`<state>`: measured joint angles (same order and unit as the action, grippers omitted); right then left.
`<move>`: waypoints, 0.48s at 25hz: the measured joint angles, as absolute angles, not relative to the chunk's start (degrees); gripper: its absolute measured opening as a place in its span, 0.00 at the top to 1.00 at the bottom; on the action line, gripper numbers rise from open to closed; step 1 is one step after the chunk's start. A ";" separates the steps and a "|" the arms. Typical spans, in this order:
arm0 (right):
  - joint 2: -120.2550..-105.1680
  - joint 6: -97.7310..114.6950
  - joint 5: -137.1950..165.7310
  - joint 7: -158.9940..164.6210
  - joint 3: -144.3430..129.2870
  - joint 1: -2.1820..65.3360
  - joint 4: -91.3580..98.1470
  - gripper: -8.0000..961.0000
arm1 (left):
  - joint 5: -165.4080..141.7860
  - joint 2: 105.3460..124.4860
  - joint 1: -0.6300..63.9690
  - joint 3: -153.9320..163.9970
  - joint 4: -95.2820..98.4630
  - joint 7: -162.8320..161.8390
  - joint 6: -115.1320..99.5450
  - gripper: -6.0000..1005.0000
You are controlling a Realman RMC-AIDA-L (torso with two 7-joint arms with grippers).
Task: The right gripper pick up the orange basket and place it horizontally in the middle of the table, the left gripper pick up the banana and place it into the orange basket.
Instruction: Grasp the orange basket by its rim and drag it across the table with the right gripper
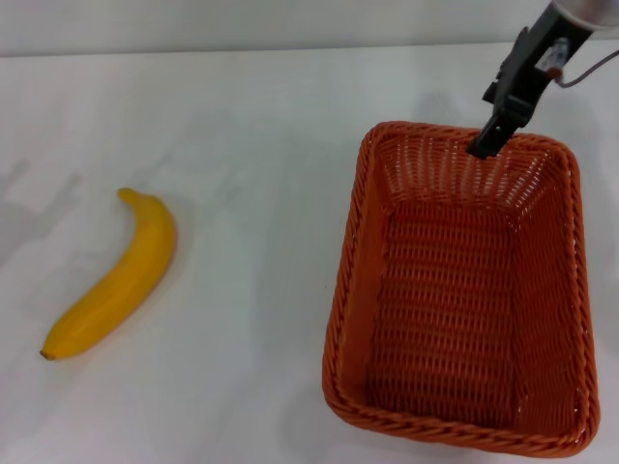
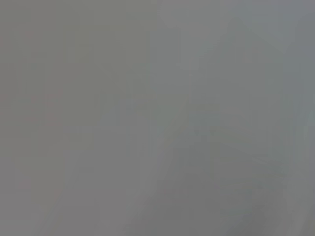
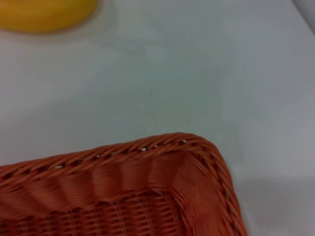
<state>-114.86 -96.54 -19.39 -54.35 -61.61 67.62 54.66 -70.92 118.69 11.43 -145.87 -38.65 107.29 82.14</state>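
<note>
The orange basket [image 1: 350, 261] stands on the right half of the white table [image 1: 261, 135], its long side running away from me. My right gripper [image 1: 482, 147] reaches down from the upper right, and its black tip is at the basket's far rim, over the inner wall. The right wrist view shows one basket corner [image 3: 147, 182] close up and a piece of the banana [image 3: 44, 12] beyond it. The yellow banana [image 1: 116, 280] lies alone at the left, well apart from the basket. My left gripper is out of view, and the left wrist view shows only plain grey.
The basket's near rim sits close to the table's front edge. A pale wall runs behind the table's far edge. Bare tabletop [image 3: 172, 73] lies between the banana and the basket.
</note>
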 joint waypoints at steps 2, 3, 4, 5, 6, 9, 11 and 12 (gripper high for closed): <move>-115.07 -94.68 -18.82 -54.29 -61.89 68.75 52.05 0.21 | -70.92 118.71 11.01 -145.91 -38.63 107.33 82.54 0.14; -115.10 -93.68 -18.76 -54.18 -62.23 69.24 50.78 0.21 | -70.92 118.74 10.81 -145.88 -38.61 107.35 82.77 0.14; -115.10 -93.08 -18.76 -54.07 -62.51 69.50 50.13 0.21 | -70.92 118.77 10.67 -145.81 -38.59 107.35 83.01 0.14; -115.09 -92.14 -18.69 -53.90 -63.12 70.00 48.90 0.21 | -70.92 118.79 10.58 -145.78 -38.57 107.35 83.19 0.14; -115.06 -91.45 -18.61 -53.86 -63.60 70.39 47.84 0.21 | -70.92 118.79 10.49 -145.78 -38.53 107.35 83.47 0.14; -115.06 -89.66 -18.20 -53.83 -65.10 71.34 45.60 0.21 | -70.92 118.83 9.98 -145.78 -38.49 107.41 84.25 0.14; -115.12 -88.14 -17.88 -53.70 -66.47 72.00 43.89 0.21 | -70.93 118.88 9.65 -145.78 -38.49 107.48 84.74 0.14; -115.16 -87.33 -17.70 -53.65 -67.03 72.50 42.67 0.21 | -70.93 118.91 9.39 -145.78 -38.47 107.51 85.09 0.14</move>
